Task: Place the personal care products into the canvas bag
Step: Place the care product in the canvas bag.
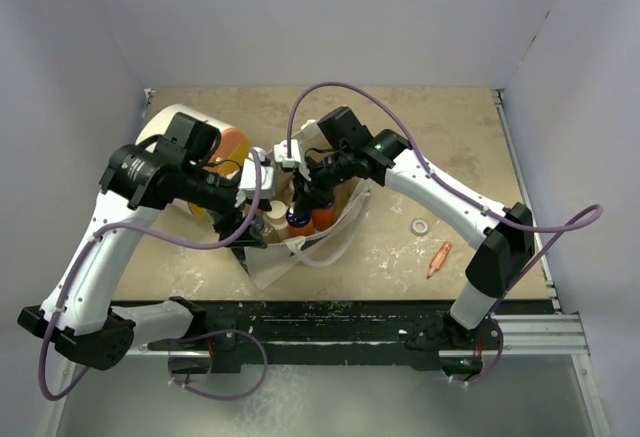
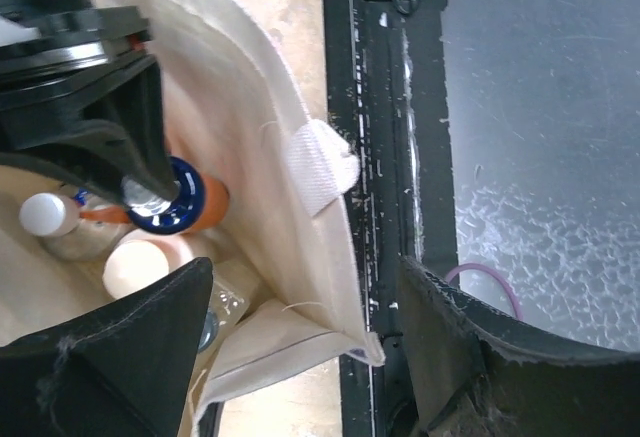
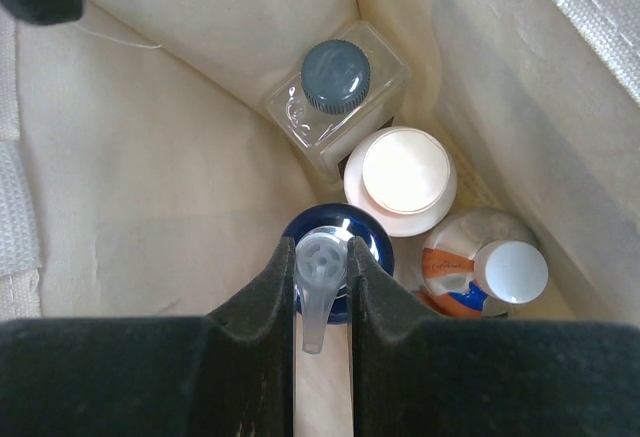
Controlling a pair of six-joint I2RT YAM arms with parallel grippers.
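Note right gripper (image 3: 322, 297) clamped on pump bottle (image 3: 335, 229) nozzle inside canvas bag (image 3: 150, 187); left gripper (image 2: 305, 272) spread apart astride left rim. Release low: dropping early risks tipping onto neighbouring bottles (image 3: 405, 172).

Table (image 1: 440, 147): tan scuffed top, pale worn patches.
Walls (image 1: 300, 17): plain white panels behind table and along both its sides.
Rail (image 1: 330, 319): black strip along table's near edge.
Light: even, soft shadows.
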